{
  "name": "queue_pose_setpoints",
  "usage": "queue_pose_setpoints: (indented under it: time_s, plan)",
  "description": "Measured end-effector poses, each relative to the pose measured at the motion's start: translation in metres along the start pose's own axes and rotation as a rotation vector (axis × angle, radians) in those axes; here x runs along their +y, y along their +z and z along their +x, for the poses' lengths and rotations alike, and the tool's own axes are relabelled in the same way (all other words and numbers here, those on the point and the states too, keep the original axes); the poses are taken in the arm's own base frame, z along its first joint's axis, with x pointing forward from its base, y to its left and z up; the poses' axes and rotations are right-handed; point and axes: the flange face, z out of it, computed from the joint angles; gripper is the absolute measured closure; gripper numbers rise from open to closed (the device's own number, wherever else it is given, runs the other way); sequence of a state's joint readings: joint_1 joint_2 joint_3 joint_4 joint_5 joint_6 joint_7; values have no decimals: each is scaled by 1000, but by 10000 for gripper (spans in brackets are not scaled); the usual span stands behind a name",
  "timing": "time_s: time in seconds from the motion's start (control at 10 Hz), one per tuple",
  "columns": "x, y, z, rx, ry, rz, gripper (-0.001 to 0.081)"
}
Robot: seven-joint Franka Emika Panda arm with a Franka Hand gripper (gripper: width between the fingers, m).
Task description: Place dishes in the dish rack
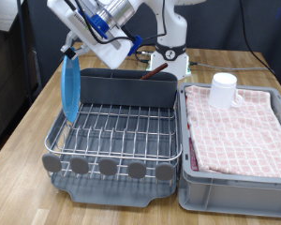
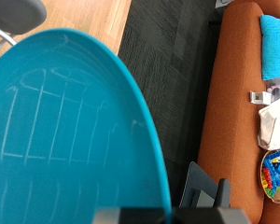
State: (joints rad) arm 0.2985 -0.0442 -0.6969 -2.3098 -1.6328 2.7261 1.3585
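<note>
plate (image 1: 71, 86) apparently under end effector (image 1: 73, 49)

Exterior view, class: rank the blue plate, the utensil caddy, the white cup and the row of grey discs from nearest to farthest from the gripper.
1. Blue plate: at the gripper, standing on edge at the rack's left side.
2. Utensil caddy: back of the rack, just right of the plate.
3. Grey discs: along the rack's front.
4. White cup: at right on the pink cloth.

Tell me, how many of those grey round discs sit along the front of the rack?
5, in a row along the dish rack's front edge, at the exterior view's bottom: discs. None seems hidden. The claw holds the blue plate above the rack's left side.
</note>
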Motion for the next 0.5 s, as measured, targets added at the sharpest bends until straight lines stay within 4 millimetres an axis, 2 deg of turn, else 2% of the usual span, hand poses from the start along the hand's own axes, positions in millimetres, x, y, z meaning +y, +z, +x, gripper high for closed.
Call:
queue_pose_setpoints:
  time_s: [0.5]
  plan:
    - [-5, 14, -17, -14, 16, -2, 790]
